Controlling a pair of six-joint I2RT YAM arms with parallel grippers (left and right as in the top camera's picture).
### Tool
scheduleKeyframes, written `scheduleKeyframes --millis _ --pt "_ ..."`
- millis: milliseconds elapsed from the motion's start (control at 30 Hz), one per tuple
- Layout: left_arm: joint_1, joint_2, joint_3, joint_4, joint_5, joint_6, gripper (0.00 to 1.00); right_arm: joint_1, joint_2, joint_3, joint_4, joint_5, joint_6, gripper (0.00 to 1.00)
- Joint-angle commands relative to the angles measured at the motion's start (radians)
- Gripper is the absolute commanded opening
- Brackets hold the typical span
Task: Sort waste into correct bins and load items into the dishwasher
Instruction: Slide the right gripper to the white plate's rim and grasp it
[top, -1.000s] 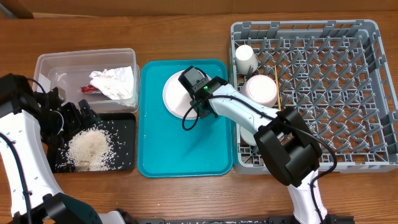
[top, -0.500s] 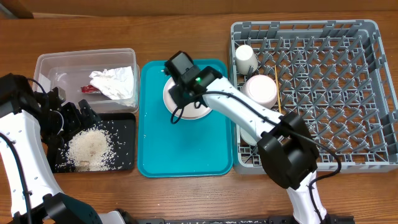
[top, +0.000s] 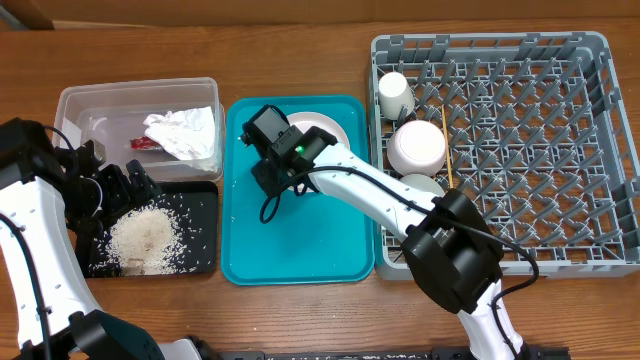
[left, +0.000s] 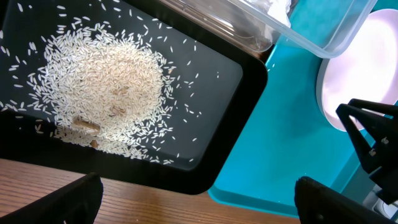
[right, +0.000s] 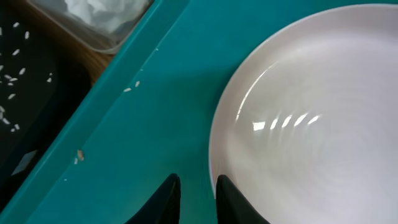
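The pale pink-white plate (top: 325, 130) (right: 311, 112) lies flat on the teal tray (top: 300, 240). My right gripper (top: 270, 178) (right: 199, 202) hangs just over the plate's left rim with its jaws a narrow gap apart; one fingertip is over the plate, the other over the tray. Nothing is held in it. Wide open, my left gripper (top: 120, 185) (left: 205, 202) hovers at the black tray's (top: 200, 200) back edge, above a heap of rice (top: 145, 238) (left: 106, 81). The clear tub (top: 75, 100) holds the crumpled napkin (top: 182, 132) and the red wrapper (top: 145, 143).
The grey dish rack (top: 520, 150) at the right holds a white cup (top: 394, 95), two white bowls (top: 417, 147) (top: 420, 185) and a chopstick (top: 447, 165). A few stray rice grains (right: 132, 87) lie on the teal tray's left side. My right arm reaches over the rack's left edge.
My right gripper has travelled left across the plate, from its right rim to its left rim. The plate has shifted slightly right; my left arm has stayed where it was.
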Motion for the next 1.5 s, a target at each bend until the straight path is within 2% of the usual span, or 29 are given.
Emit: scheduleKeyframes --millis 0,767,1100,1200,1333,1467 --pt "-0.008 -0.003 0.019 0.001 0.001 0.015 1.00 -0.002 -0.016 -0.020 0.028 0.026 0.006 0.22" --pt "-0.008 -0.003 0.019 0.001 0.001 0.015 1.00 -0.002 -0.016 -0.183 0.196 0.034 -0.026 0.24" --pt "-0.008 -0.003 0.019 0.001 0.001 0.015 1.00 -0.002 -0.016 -0.202 0.215 0.042 -0.029 0.17" --pt "-0.008 -0.003 0.019 0.001 0.001 0.015 1.00 -0.002 -0.016 -0.206 0.220 0.041 -0.029 0.12" --pt "-0.008 -0.003 0.019 0.001 0.001 0.015 1.00 -0.002 -0.016 -0.206 0.221 0.041 -0.029 0.18" --pt "-0.008 -0.003 0.019 0.001 0.001 0.015 1.00 -0.002 -0.005 -0.206 0.225 0.041 -0.029 0.18"
